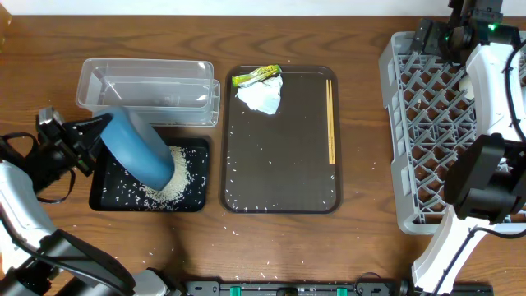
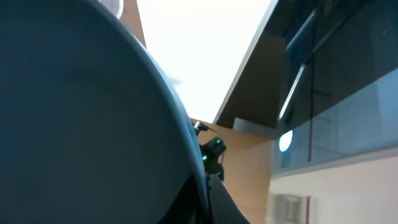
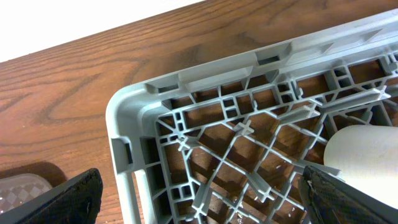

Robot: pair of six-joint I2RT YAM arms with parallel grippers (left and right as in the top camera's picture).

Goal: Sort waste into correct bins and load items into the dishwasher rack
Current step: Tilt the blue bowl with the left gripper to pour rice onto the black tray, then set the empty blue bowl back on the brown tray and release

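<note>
1. The large dark-blue bowl point(image 1: 136, 148) is tipped steeply on its side over the black tray point(image 1: 97, 196), with its mouth facing down toward the tray's right half.
2. The left gripper point(image 1: 92, 131) is clamped tight on the bowl's upper rim. In the left wrist view the bowl's dark curve fills most of the frame, and we can make out the dark fingertips at the bottom centre.
3. A pile of white rice point(image 1: 177, 179) lies in the tray at the bowl's mouth, and loose grains are scattered across the rest of the tray floor.
4. The clear tub point(image 1: 144, 86) sits just behind the black tray, touching or nearly touching its far edge.
5. To the right we see the brown tray point(image 1: 279, 156). It holds the crumpled tissue point(image 1: 261, 95) and the yellow-green wrapper point(image 1: 255, 76) together at its far left corner. The chopsticks point(image 1: 331, 123) lie side by side along its right edge. A few rice grains dot the brown tray and the table near it.
6. The grey rack point(image 1: 427, 140) stands at the far right. A white cup point(image 3: 360, 149) sits inside it.
7. The right gripper point(image 3: 205, 205) hangs over the rack's far corner with its jaws wide apart.
</note>
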